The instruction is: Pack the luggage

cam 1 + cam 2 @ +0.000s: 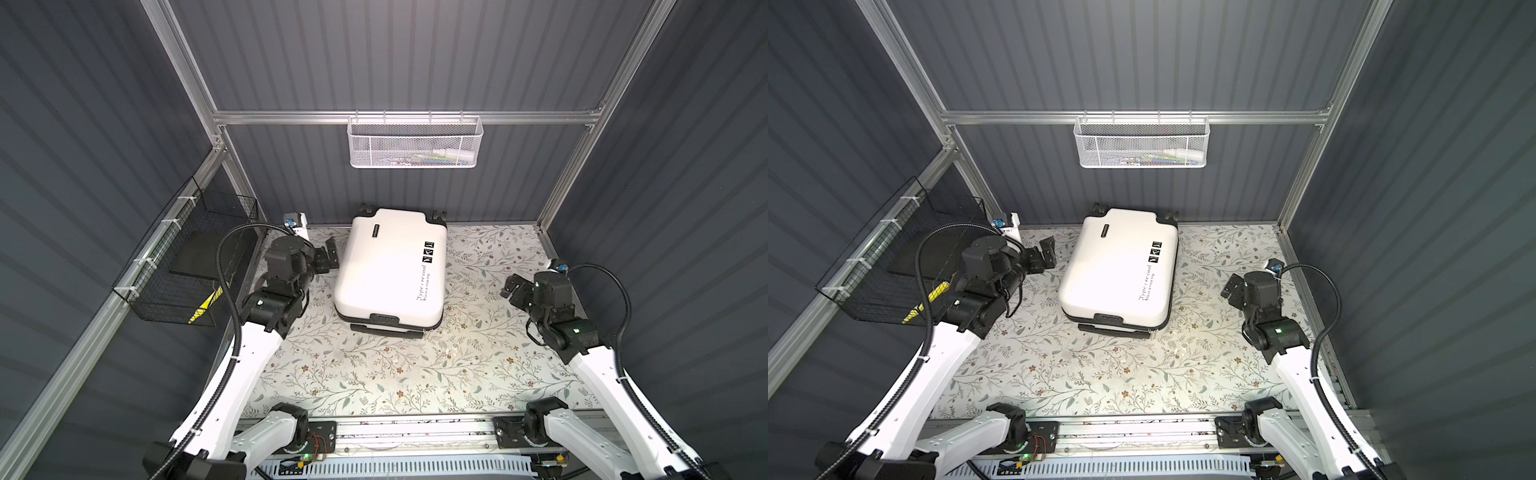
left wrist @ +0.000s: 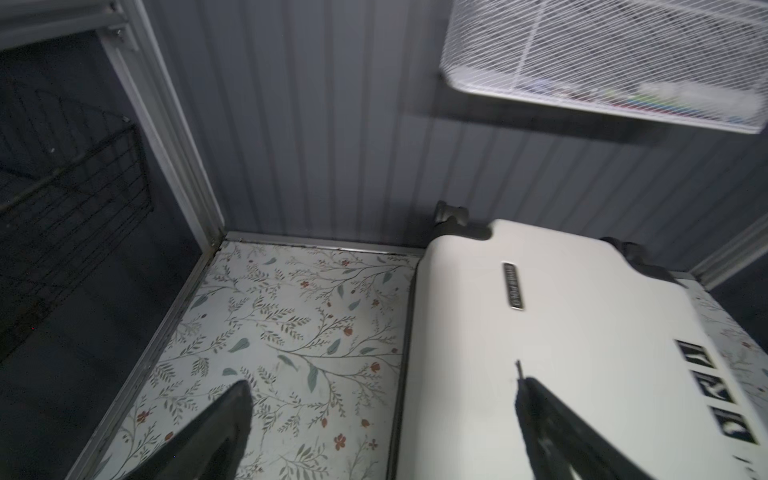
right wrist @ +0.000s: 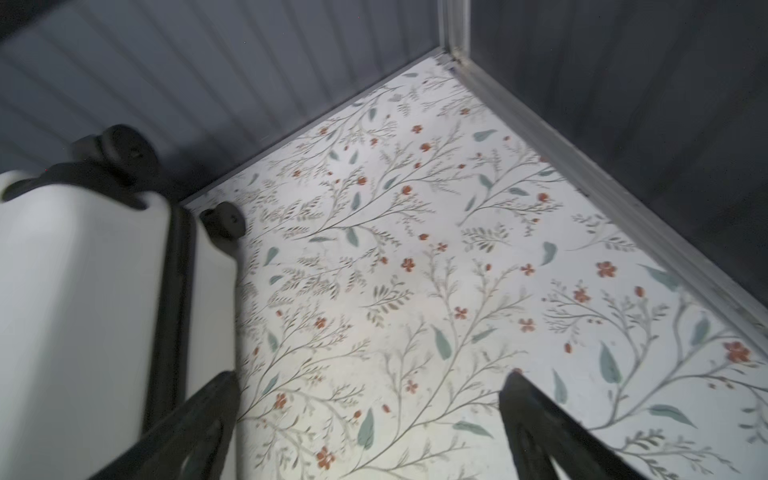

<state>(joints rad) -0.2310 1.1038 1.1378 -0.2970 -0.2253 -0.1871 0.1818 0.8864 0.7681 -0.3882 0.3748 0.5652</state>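
The luggage (image 1: 390, 270) (image 1: 1117, 270) is a small white hard-shell suitcase. It lies flat at the back middle of the table with its lid down, its wheels toward the back wall and its black handle toward the front. My left gripper (image 1: 330, 255) (image 1: 1044, 251) hovers just off its left side, open and empty. In the left wrist view that gripper (image 2: 382, 380) straddles the edge of the white shell (image 2: 561, 332). My right gripper (image 1: 513, 286) (image 1: 1231, 286) hangs open and empty, well clear to the right of the case. In the right wrist view it (image 3: 370, 377) is over bare table, with the case (image 3: 75, 291) beside it.
A white mesh basket (image 1: 413, 143) (image 1: 1142, 143) (image 2: 602, 62) holding small items hangs on the back wall rail above the case. A black wire basket (image 1: 187, 266) (image 1: 892, 257) is fixed to the left wall, with a yellow item (image 1: 203, 307) inside. The floral table (image 1: 374, 374) is walled on three sides.
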